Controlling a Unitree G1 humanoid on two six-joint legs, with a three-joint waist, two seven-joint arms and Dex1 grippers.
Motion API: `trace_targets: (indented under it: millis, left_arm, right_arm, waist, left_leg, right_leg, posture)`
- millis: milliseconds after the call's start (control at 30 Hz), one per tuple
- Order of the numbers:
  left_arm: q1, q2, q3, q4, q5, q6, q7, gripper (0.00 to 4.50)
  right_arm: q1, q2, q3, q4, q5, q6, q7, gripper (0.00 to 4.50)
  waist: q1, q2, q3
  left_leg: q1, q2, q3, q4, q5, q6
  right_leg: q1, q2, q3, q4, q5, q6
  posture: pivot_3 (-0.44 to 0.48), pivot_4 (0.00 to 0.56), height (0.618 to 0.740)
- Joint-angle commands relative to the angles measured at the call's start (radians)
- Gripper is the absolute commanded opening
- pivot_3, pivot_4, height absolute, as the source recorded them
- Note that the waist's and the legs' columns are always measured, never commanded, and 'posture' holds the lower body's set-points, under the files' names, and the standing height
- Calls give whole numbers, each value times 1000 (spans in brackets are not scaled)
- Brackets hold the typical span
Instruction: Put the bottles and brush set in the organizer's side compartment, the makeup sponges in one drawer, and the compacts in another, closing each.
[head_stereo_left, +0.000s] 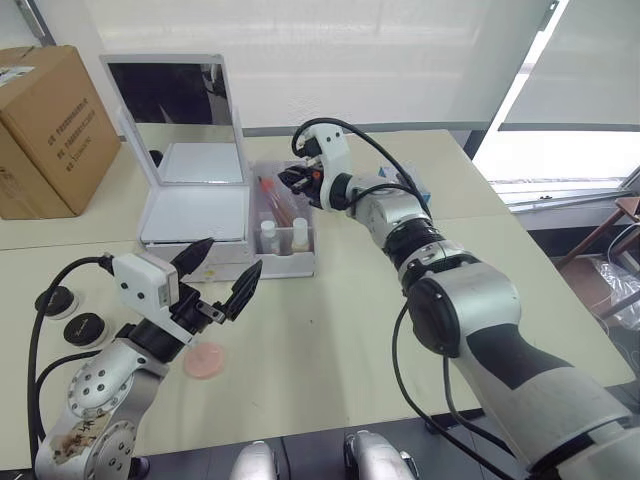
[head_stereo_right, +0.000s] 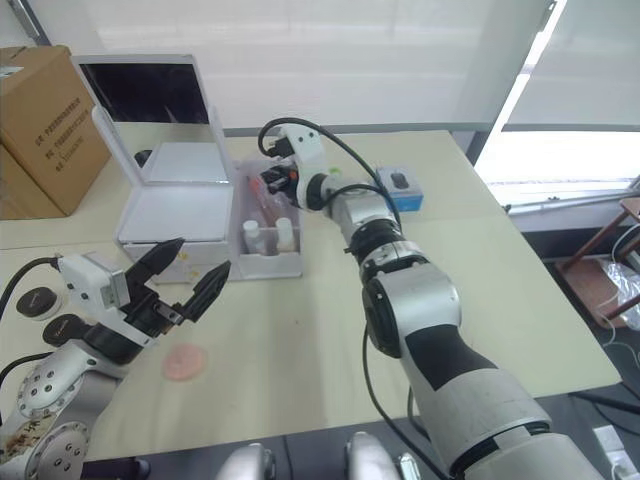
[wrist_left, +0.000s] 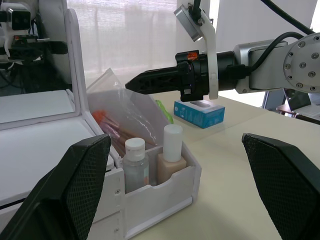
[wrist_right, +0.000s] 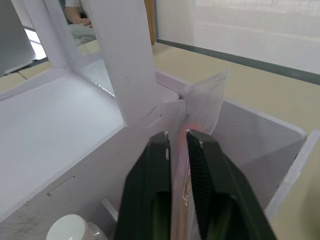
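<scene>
The white organizer (head_stereo_left: 195, 215) stands with its mirror lid up. Its side compartment (head_stereo_left: 300, 262) holds two bottles (wrist_left: 135, 162) (wrist_left: 172, 150) at the front and the brush set (wrist_left: 120, 112) in a clear bag behind them. My right gripper (wrist_right: 177, 145) reaches over that compartment, nearly shut at the top of the bag. Near the table's front left, my left gripper (head_stereo_left: 230, 258) hovers open and holds nothing. Below it a pink makeup sponge (head_stereo_left: 205, 362) lies on the table. Two black compacts (head_stereo_left: 85, 328) (head_stereo_left: 55, 300) lie further left.
A cardboard box (head_stereo_left: 50, 125) stands at the back left. A small blue box (head_stereo_right: 400, 187) sits on the table to the right of the organizer. The organizer's drawer fronts (head_stereo_left: 205, 262) face me.
</scene>
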Motion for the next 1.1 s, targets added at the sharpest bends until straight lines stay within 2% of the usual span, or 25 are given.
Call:
trace_targets:
  millis: [33,333,700,800,933,1000,1100]
  left_arm:
    - [9,7,9,-37,-9,-19,0,4500]
    - [12,8,7,-42,-10,-14,10,4500]
    - [29,3,12,2,1,-54,-27,4500]
    - [47,9,27,10,-5,-69,-44,4500]
    - [54,55,102,48,-48,-65,-98,4500]
    - [64,89,147,74,-80,-54,-136,4500]
    - [80,145,204,117,-107,-40,-184,4500]
  right_arm:
    - [-22,15,18,-2,-36,19,-46,20]
    - [-24,10,-16,11,-48,94,-211,20]
    - [-49,-3,-62,-2,-28,87,-165,20]
    - [-75,-20,-95,-21,8,68,-82,20]
    - [-88,-95,-127,-118,94,102,154,20]
    - [-54,-131,-121,-218,130,169,236,20]
    - [58,-180,-92,-486,195,327,311,20]
  waist:
    - [0,0,0]
    - [1,0,0]
    - [0,0,0]
    - [0,0,0]
    - [4,0,1]
    - [4,0,0]
    - [6,-1,0]
  left_leg:
    - [0,0,0,0,0,0]
    - [0,0,0,0,0,0]
    - [0,0,0,0,0,0]
    - [0,0,0,0,0,0]
    - [0,0,-1,0,0,0]
    - [0,0,0,0,0,0]
    - [1,0,0,0,0,0]
  right_leg:
    - [0,0,0,0,0,0]
    - [0,0,0,0,-2,-3]
    - [0,0,0,0,0,0]
    - [0,0,0,0,0,0]
    - [0,0,-1,0,0,0]
    - [0,0,-1,-1,-1,0]
    - [1,0,-1,0,-4,-3]
  posture:
    - [0,150,733]
    - [0,150,733]
    - [0,150,733]
    - [0,150,733]
    - [0,150,733]
    - [0,150,733]
    - [0,150,733]
